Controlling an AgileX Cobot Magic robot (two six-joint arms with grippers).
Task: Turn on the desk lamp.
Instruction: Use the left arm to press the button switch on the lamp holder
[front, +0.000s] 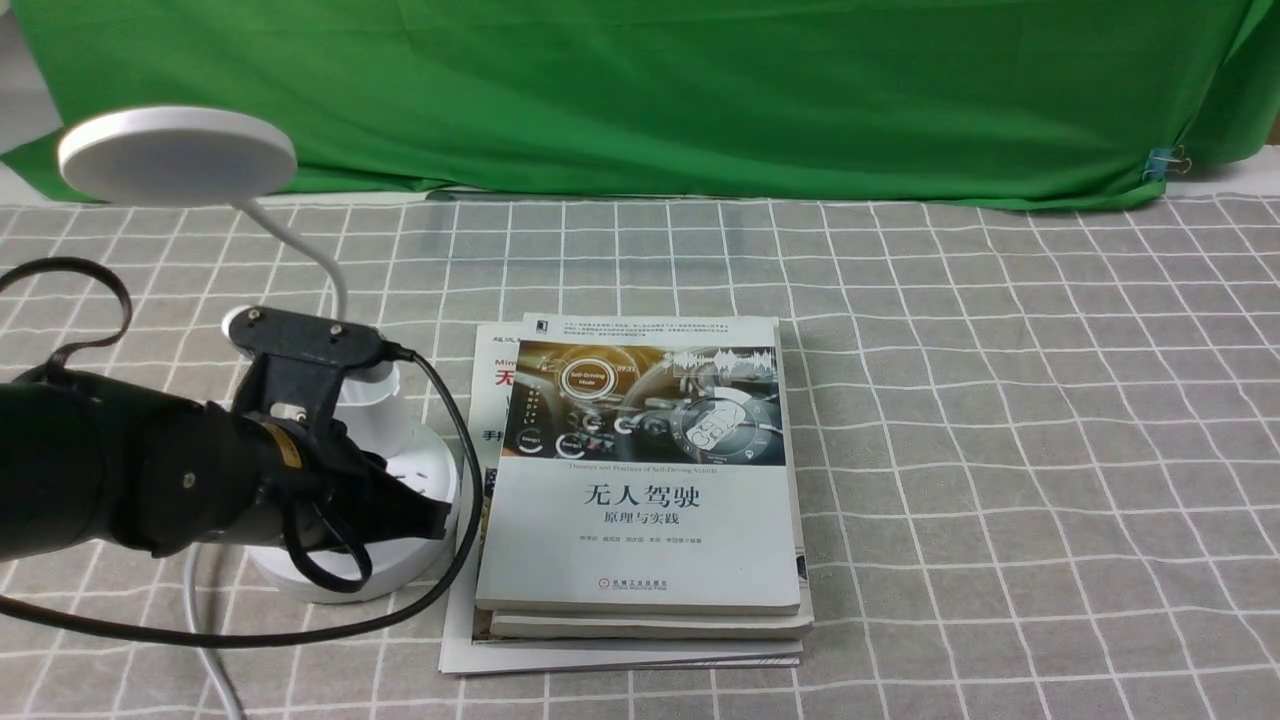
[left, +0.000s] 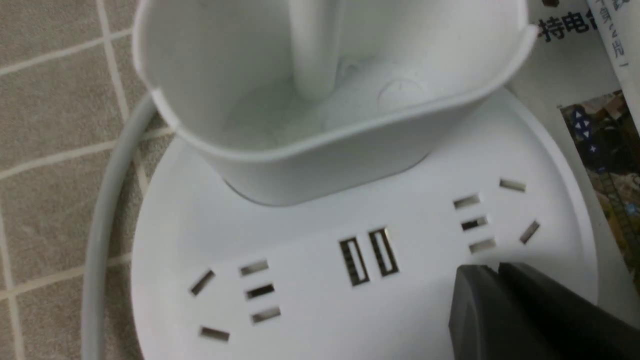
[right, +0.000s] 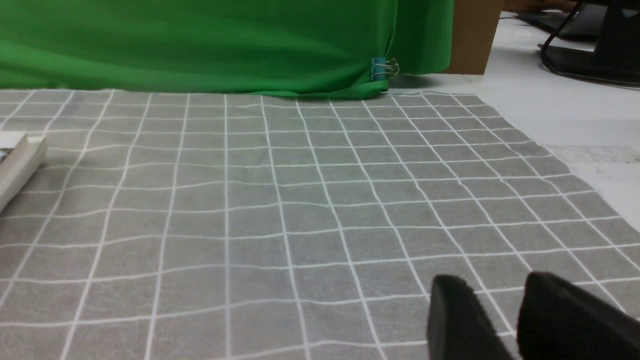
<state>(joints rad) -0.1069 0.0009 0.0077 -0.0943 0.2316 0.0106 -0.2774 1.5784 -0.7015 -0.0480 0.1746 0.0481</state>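
Holds the left pincer (front: 428, 515) low over the round base of the desk lamp (front: 390, 420), at about five o'clock of its small cup, fingers (left: 475, 300) shut tight together with only a thin seam between them and nothing clamped. Cannot tell from either view whether the tips touch the base. Shows, in the left wrist view, the joined tips just beside one group of socket slots on the lamp (left: 300, 240), with a pair of USB slots (left: 370, 255) near the middle of the base and a second socket group beyond. Sets the lamp toward nine o'clock on the grey checked counter (front: 1000, 400), its base just beside a stack of books (front: 640, 480) lying at its three o'clock. Carries the flat disc head (front: 175, 155) high at eleven o'clock of the base, on a thin curved neck rising out of the cup. Trails a white cord (front: 205, 640) from the base toward six o'clock. Hangs the right pincer (right: 495, 282) high above bare counter (right: 300, 200), well apart from the books, fingers slightly apart with cloth visible between them. Backs the counter at twelve o'clock with a green cloth (front: 700, 90), a blue binder clip (front: 1165, 165) at its two o'clock corner.
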